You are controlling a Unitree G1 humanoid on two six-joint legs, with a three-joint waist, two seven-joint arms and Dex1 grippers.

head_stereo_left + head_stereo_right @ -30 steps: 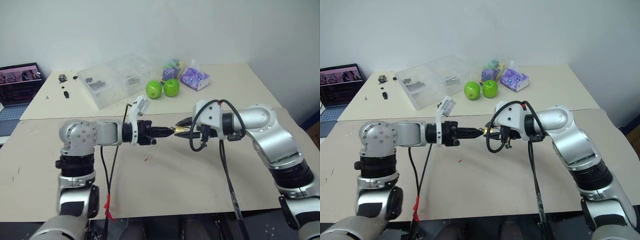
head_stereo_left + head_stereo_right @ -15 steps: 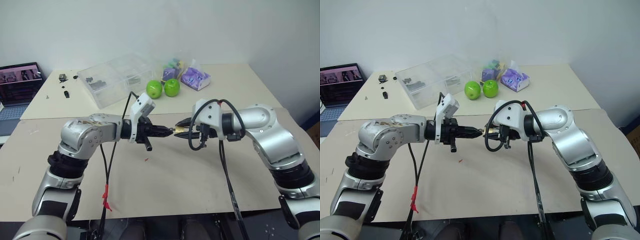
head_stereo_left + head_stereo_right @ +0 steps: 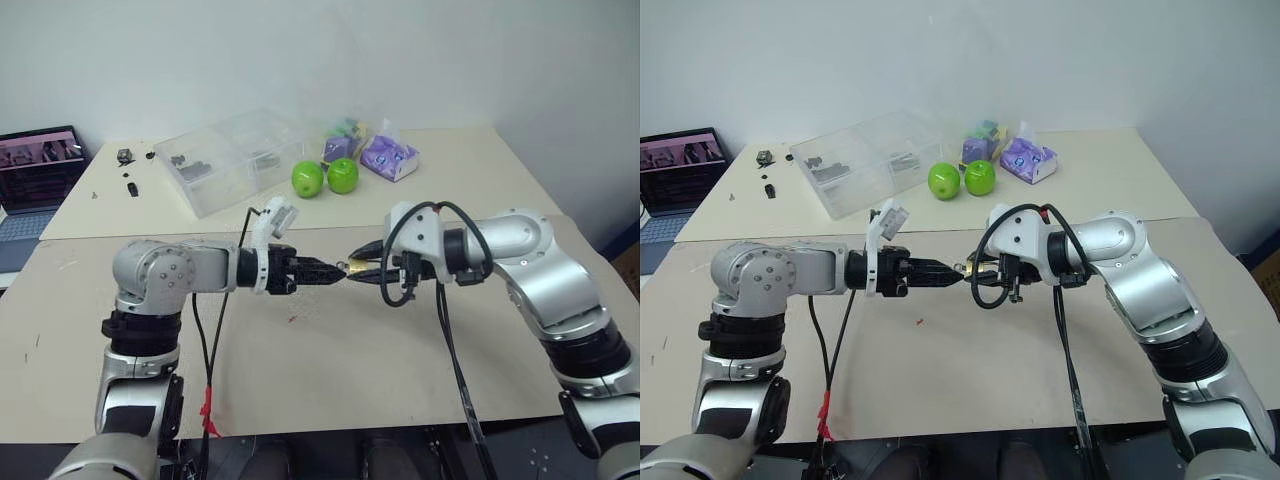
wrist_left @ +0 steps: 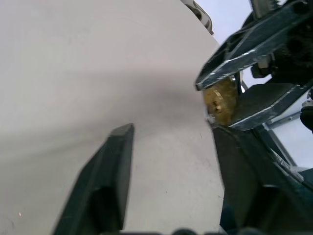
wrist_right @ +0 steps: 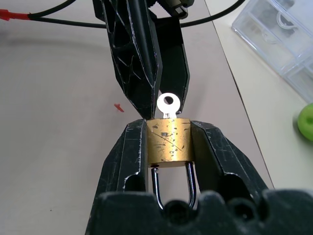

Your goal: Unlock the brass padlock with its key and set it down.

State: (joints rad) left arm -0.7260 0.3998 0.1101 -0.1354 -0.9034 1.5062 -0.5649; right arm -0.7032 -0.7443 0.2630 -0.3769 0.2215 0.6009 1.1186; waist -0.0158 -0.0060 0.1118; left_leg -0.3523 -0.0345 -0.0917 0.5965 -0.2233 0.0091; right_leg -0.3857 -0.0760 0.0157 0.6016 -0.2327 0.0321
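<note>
- The brass padlock (image 5: pixel 169 145), a tiny scuffed golden metal block with a thin silvery U-shackle, sits mid-frame in the head views, held up above the beige tabletop (image 3: pixel 330 370), not resting on it.
- It's clamped between the two black fingers of the right gripper (image 5: pixel 168 147), one finger on each side of the body, shackle pointing back toward the wrist.
- A small silver key (image 5: pixel 168 104) with a round holed head sticks out of the lock's far end, pointing at the other arm.
- What just changed: a second ago the left gripper (image 3: pixel 335 272) was pinched tight at the key; now its fingers stand apart, as the left wrist view shows, with the lock just beyond one fingertip.
- My guess is it let go of the key, either done with a turn or re-gripping. The shackle looks popped out from here, so I'd call it unlocked.
- Further out, upper middle of the frame: two green apples (image 3: pixel 325 178), a clear plastic compartment box (image 3: pixel 225 160) and a purple packet (image 3: pixel 390 157), all well away from the action.
</note>
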